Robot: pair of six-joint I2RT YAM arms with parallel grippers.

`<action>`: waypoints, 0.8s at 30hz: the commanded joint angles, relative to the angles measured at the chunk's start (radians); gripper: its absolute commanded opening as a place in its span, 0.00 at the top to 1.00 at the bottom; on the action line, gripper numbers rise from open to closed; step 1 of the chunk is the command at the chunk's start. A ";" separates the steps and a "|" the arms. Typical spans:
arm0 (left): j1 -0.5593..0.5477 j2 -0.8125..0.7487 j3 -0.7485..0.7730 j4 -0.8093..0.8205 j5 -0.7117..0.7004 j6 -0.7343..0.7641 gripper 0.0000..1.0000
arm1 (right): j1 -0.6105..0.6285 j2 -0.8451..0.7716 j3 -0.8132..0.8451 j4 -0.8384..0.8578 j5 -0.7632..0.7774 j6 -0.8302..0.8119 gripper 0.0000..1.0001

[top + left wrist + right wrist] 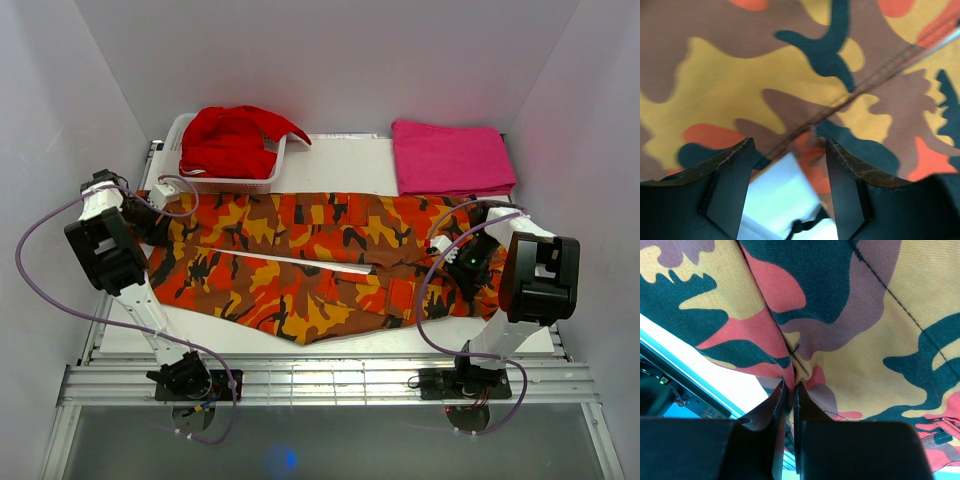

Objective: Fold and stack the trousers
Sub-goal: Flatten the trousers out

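What the basket [232, 184] holds: one plain red garment [232, 140], heaped above the rim, one tip hanging over the right side.
Basket place: far left of the desk [345, 150].
Pink cloth [452, 157]: folded, far right, in no container.
Trousers [300, 260]: spread flat across the middle of the desk, waist to the right, leg ends to the left, a thin gap between the legs.
Left pincer [787, 150]: released, fingers apart over the cloth edge at the leg ends.
Right pincer [789, 390]: clenched on a pinched fold of the trousers at the waist end.
Far edge: the trousers touch the basket front and lie just beside the pink cloth.
Near edge: a bare strip of desk runs along it.
Sides: white walls [60, 150] stand close beside both arms.
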 commanded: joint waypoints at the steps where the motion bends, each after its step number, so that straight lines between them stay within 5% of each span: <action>1: -0.003 0.003 0.047 -0.108 0.071 0.033 0.31 | -0.003 0.013 0.003 0.018 0.022 -0.010 0.92; 7: -0.003 0.059 0.106 -0.249 0.093 0.078 0.40 | -0.003 0.018 0.012 0.016 0.019 -0.010 0.92; 13: -0.003 0.046 0.128 -0.253 0.117 0.077 0.77 | -0.003 0.023 0.024 0.010 0.012 -0.005 0.92; 16: -0.003 0.036 0.148 -0.251 0.114 0.069 0.86 | -0.003 0.020 0.023 0.010 0.013 -0.005 0.92; 17: -0.003 0.026 0.151 -0.249 0.114 0.068 0.98 | -0.003 0.017 0.021 0.010 0.013 -0.004 0.92; 24: -0.003 -0.039 0.157 -0.230 0.127 0.053 1.00 | -0.013 0.013 0.029 0.010 -0.002 -0.001 0.92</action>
